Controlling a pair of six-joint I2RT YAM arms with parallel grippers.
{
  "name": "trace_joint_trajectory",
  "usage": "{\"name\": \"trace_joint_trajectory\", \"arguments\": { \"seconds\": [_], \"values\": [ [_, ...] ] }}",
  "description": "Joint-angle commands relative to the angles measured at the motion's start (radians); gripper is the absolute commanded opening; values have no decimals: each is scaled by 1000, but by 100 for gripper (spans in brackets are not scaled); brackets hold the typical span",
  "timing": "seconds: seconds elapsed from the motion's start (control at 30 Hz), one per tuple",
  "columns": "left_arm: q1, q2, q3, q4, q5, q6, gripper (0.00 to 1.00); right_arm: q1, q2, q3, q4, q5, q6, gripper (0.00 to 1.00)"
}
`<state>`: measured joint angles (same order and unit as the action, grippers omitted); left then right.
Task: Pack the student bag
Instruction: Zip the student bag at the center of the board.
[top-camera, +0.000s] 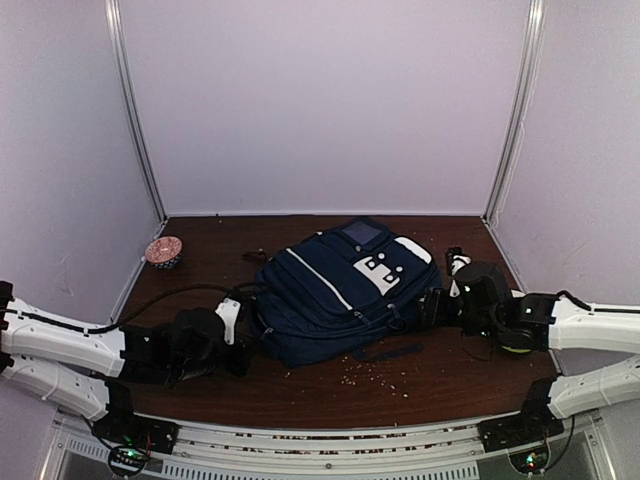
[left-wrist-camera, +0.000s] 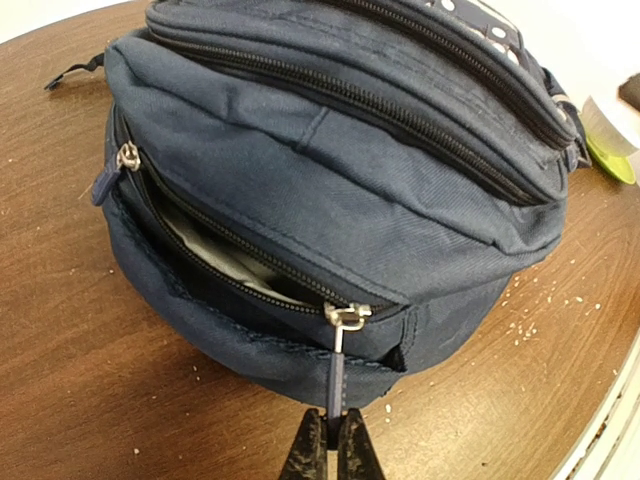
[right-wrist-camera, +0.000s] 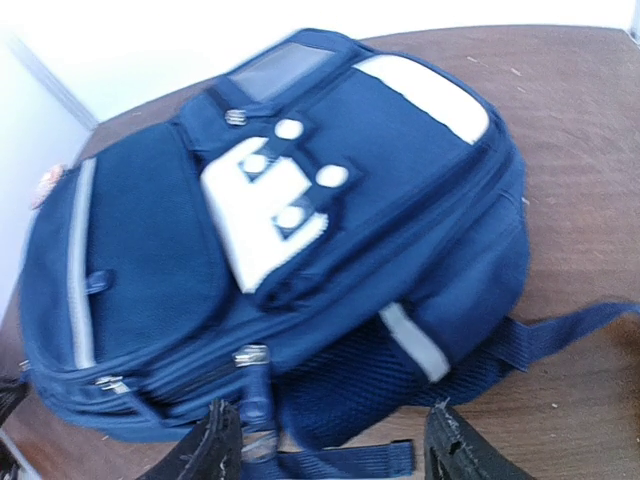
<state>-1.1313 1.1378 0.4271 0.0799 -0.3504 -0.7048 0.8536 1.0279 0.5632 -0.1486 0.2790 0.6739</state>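
Clerk: Item one, student bag (top-camera: 335, 290). Position?

Checker: Flat on the tabletop (top-camera: 200, 235), front face up, between the two tools. Long axis slantwise: bottom end directly ahead of the left tool (left-wrist-camera: 332, 425), top end away from it, over towards the right tool (right-wrist-camera: 332, 420).

Clerk: Left tool, condition?

Checker: Pinched shut on the zip pull (left-wrist-camera: 340, 370) of the lowest front pocket (left-wrist-camera: 230, 265). Pocket gaping; something white (left-wrist-camera: 215, 255) inside, not identifiable.

Clerk: Right tool?

Checker: Jaws wide apart, nothing gripped. The bag's side, with mesh panel (right-wrist-camera: 350, 385) and strap (right-wrist-camera: 560, 330), lies just ahead of it. View blurred, so contact cannot be told.

Clerk: Nearer arm for the zip?

Checker: Left; it has the pull. The open stretch of zip curves away from that tool, ahead and to its left, up to a second slider (left-wrist-camera: 127, 155). By my judgement, closing means drawing the pull along that curve, not straight back towards the tool. The right tool is placed to steady the bag against the drag.

Clerk: Sundries?

Checker: Small bowl (top-camera: 163, 251), ahead and left of the left tool, well apart from the bag; crumbs (top-camera: 385, 375) on the tabletop.
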Motion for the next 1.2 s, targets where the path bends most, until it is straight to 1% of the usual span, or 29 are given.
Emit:
{"name": "trace_joint_trajectory", "arguments": {
  "seconds": [0.0,0.07,0.17,0.37,0.53,0.6,0.67,0.7,0.73,0.77,0.83,0.9,0.97,1.07,1.13,1.17],
  "values": [
    [11,33,-16,49,12,18,0,43,-47,59,-28,-92,-61,62],
    [11,55,-13,65,23,18,0,77,-39,75,12,-122,-69,61],
    [11,76,-8,83,40,18,0,161,12,109,73,-108,-102,60],
    [11,72,-9,84,50,12,0,287,232,225,190,-89,-96,61],
    [11,54,-24,82,57,10,0,348,426,375,172,-20,-139,61],
    [11,45,-27,72,61,10,0,349,456,420,147,20,-132,61],
    [11,25,-21,25,53,0,0,348,451,427,156,39,-136,61],
    [11,10,-17,-8,45,-10,8,349,444,421,164,41,-140,61],
    [11,-15,-14,-45,34,-20,30,348,435,415,165,42,-145,62],
    [11,-56,-13,-85,17,-36,50,348,428,409,159,45,-145,62],
    [11,-134,-12,-175,-16,-57,77,348,410,388,143,60,-139,63],
    [14,-216,-1,-259,-45,-58,89,346,379,348,130,82,-110,63],
    [23,-288,21,-335,-75,-46,97,338,338,295,135,92,-71,64],
    [92,-349,60,-374,-62,1,98,312,272,217,129,103,8,64],
    [189,-335,87,-333,8,40,98,287,228,170,122,116,77,65],
    [242,-308,108,-306,54,57,98,272,206,149,107,140,142,65]
  ]
}}
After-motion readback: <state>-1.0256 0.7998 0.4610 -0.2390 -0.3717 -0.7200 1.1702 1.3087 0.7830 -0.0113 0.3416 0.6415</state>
